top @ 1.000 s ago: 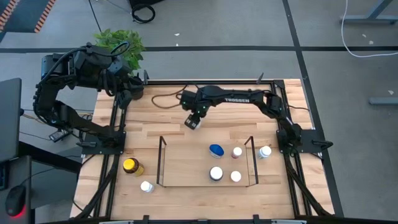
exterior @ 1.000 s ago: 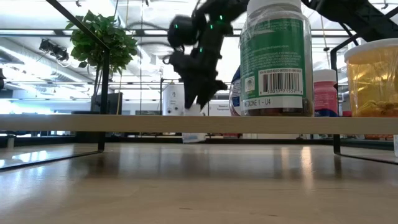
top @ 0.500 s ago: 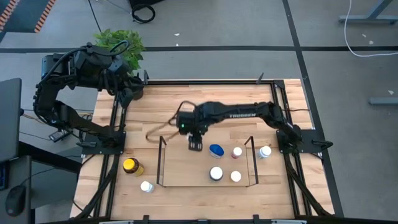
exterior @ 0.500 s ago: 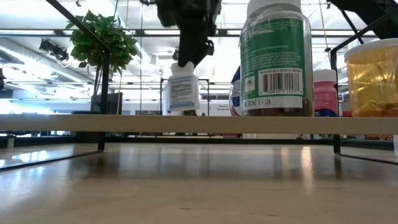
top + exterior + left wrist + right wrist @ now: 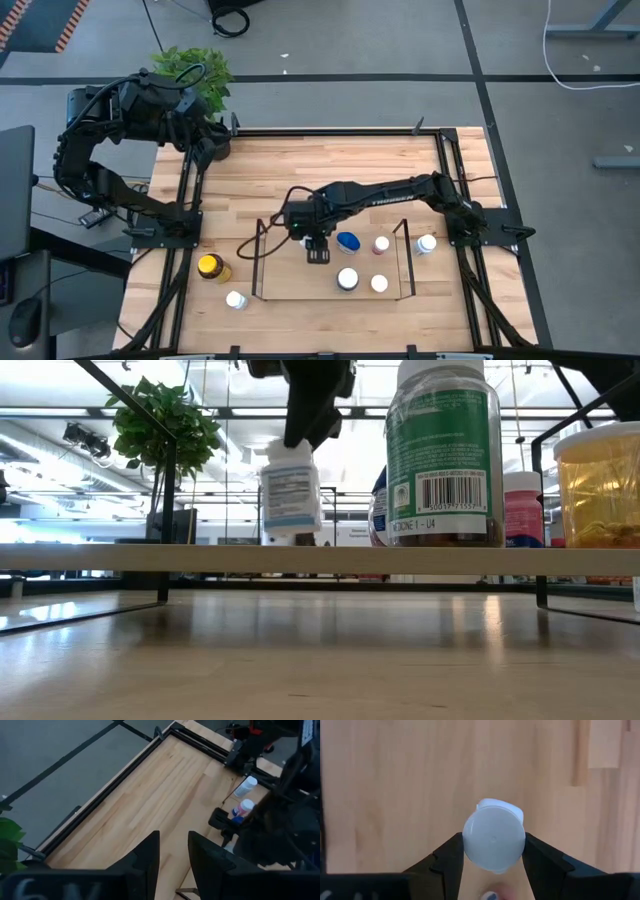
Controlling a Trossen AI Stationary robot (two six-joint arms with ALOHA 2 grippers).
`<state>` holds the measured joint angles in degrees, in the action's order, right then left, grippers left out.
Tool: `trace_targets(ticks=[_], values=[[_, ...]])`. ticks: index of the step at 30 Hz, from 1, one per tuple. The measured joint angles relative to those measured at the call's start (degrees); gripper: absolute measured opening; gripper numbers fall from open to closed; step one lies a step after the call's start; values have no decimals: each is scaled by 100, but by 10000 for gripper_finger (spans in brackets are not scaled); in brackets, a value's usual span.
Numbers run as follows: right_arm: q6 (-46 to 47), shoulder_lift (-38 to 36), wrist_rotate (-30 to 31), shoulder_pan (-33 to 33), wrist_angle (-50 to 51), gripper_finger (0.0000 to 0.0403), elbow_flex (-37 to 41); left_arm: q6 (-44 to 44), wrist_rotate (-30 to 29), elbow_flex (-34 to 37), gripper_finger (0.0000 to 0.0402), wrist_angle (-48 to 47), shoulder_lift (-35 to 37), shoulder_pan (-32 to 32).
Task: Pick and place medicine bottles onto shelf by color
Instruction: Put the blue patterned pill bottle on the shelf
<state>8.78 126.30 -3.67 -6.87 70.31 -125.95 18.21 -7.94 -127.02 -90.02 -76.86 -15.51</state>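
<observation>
My right gripper (image 5: 317, 250) is shut on a white-capped medicine bottle (image 5: 290, 490) and holds it over the left part of the black wire shelf (image 5: 258, 262). Inside the shelf stand a blue-capped bottle (image 5: 348, 241), a pink one (image 5: 381, 244) with a white cap and two other white-capped ones (image 5: 347, 279) (image 5: 379, 284). An amber yellow-lidded jar (image 5: 210, 266) and a white bottle (image 5: 236, 299) stand left of the shelf; another white bottle (image 5: 427, 243) stands to its right. My left gripper (image 5: 172, 850) waits at the far left corner by the plant, fingers a little apart, with nothing between them. My right gripper pinches the bottle's white cap (image 5: 470, 842) between its two fingers, one on each side. The fingers (image 5: 451, 857) come from above, pointing steeply down. The bottle hangs below them, slightly tilted and lifted clear.
A potted green plant (image 5: 195, 72) stands at the far left corner beside my left arm. A dark cable (image 5: 262, 235) loops across the wood left of my right gripper. The black table frame (image 5: 478, 270) runs along both sides. Bare wood lies between the shelf and the far edge.
My right gripper has carried the white bottle from the middle of the far half of the table toward the near edge, over the shelf's left part. It has risen a little and rolled on the way. It has slowed in the last half second.
</observation>
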Motion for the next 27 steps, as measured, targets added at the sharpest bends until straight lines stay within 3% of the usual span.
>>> trace_targets(ticks=[14,21,27], values=[[-94,0,16,37,-161,186,27,219,0,0,107,0,0,0],[-72,-31,16,35,-486,186,696,172,0,0,107,0,0,0],[-18,-37,9,35,-564,187,726,15,0,0,107,0,0,1]])
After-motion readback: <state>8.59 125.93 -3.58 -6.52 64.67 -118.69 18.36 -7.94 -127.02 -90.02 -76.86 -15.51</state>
